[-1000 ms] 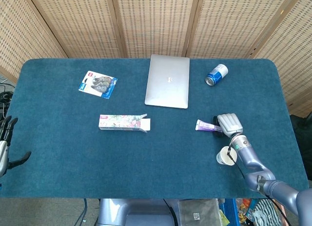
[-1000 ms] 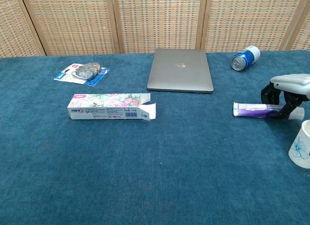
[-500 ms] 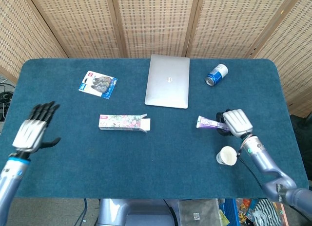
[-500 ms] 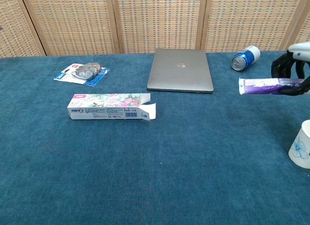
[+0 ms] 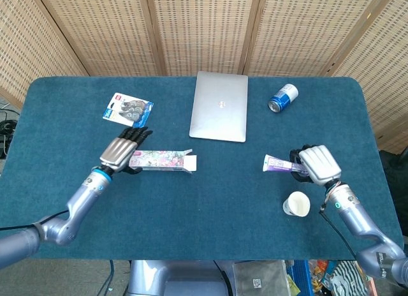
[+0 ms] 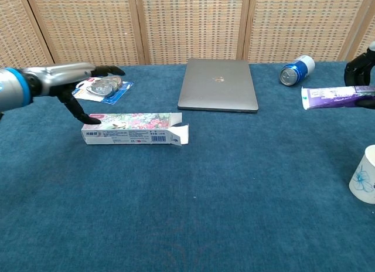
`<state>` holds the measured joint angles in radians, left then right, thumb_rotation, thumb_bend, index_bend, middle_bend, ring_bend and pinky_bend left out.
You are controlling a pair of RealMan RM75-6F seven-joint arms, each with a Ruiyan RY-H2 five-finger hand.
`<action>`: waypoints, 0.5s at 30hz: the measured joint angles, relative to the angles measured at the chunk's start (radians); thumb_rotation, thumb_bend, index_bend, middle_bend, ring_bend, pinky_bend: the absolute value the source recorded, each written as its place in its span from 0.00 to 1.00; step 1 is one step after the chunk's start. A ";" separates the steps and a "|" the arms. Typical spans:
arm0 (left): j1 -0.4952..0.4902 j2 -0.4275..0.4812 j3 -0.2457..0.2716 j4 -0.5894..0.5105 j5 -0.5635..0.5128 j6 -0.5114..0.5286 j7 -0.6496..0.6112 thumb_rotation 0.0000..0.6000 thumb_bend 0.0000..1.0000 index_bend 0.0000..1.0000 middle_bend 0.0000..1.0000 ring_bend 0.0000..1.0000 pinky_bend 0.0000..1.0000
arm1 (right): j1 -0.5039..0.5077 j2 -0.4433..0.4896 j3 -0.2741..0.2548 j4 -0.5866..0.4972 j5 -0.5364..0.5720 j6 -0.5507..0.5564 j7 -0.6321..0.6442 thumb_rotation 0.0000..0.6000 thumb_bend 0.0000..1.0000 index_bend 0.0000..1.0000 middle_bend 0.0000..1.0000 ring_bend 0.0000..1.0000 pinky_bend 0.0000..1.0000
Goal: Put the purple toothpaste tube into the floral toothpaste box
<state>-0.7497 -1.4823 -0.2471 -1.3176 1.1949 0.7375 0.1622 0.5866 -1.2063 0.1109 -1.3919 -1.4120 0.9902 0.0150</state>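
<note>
1 tube (image 5: 278, 164) – 1 box (image 5: 162, 161) – 1 cup (image 5: 297, 204) – 1 can (image 5: 282, 97).

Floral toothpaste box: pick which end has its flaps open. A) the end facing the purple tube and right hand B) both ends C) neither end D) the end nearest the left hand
A: the floral toothpaste box shows splayed flaps at its end toward the purple toothpaste tube, which the right hand holds, while the left hand sits at the closed end.
</note>
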 measured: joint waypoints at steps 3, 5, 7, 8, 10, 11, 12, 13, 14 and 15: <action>-0.041 -0.039 0.004 0.046 -0.039 -0.045 0.019 1.00 0.24 0.00 0.00 0.00 0.00 | 0.000 0.000 0.002 0.002 0.004 -0.001 0.000 1.00 0.57 0.58 0.58 0.45 0.50; -0.061 -0.063 0.007 0.075 -0.062 -0.061 0.030 1.00 0.24 0.00 0.00 0.00 0.01 | 0.001 0.000 0.003 0.005 0.008 -0.002 0.000 1.00 0.57 0.58 0.58 0.45 0.50; -0.076 -0.085 0.009 0.104 -0.082 -0.071 0.035 1.00 0.24 0.00 0.01 0.01 0.06 | 0.002 0.002 0.004 0.006 0.011 -0.004 0.000 1.00 0.57 0.58 0.58 0.45 0.50; -0.082 -0.094 0.010 0.116 -0.087 -0.075 0.036 1.00 0.24 0.00 0.02 0.03 0.10 | 0.002 0.003 0.004 0.007 0.012 -0.004 0.000 1.00 0.58 0.58 0.58 0.45 0.50; -0.094 -0.114 0.013 0.141 -0.094 -0.084 0.032 1.00 0.24 0.00 0.06 0.07 0.16 | 0.002 0.006 0.004 0.007 0.012 -0.005 -0.003 1.00 0.58 0.58 0.58 0.45 0.50; -0.098 -0.121 0.015 0.150 -0.095 -0.088 0.028 1.00 0.24 0.00 0.07 0.08 0.19 | 0.002 0.008 0.004 0.006 0.013 -0.004 -0.004 1.00 0.58 0.58 0.58 0.45 0.50; -0.102 -0.127 0.017 0.159 -0.095 -0.091 0.025 1.00 0.24 0.00 0.07 0.09 0.20 | 0.002 0.010 0.005 0.005 0.013 -0.004 -0.005 1.00 0.58 0.58 0.58 0.45 0.50; -0.106 -0.135 0.020 0.170 -0.094 -0.093 0.022 1.00 0.24 0.00 0.08 0.09 0.21 | 0.001 0.011 0.005 0.004 0.013 -0.004 -0.006 1.00 0.58 0.58 0.58 0.45 0.50; -0.109 -0.141 0.022 0.180 -0.093 -0.096 0.019 1.00 0.24 0.01 0.09 0.10 0.22 | 0.001 0.014 0.005 0.001 0.013 -0.002 -0.008 1.00 0.58 0.58 0.58 0.45 0.50; -0.113 -0.148 0.024 0.189 -0.093 -0.101 0.016 1.00 0.24 0.04 0.12 0.13 0.24 | 0.000 0.018 0.006 -0.004 0.013 0.001 -0.010 1.00 0.58 0.58 0.58 0.45 0.50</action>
<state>-0.8632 -1.6307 -0.2233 -1.1288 1.1019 0.6361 0.1784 0.5867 -1.1885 0.1167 -1.3955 -1.3989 0.9912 0.0055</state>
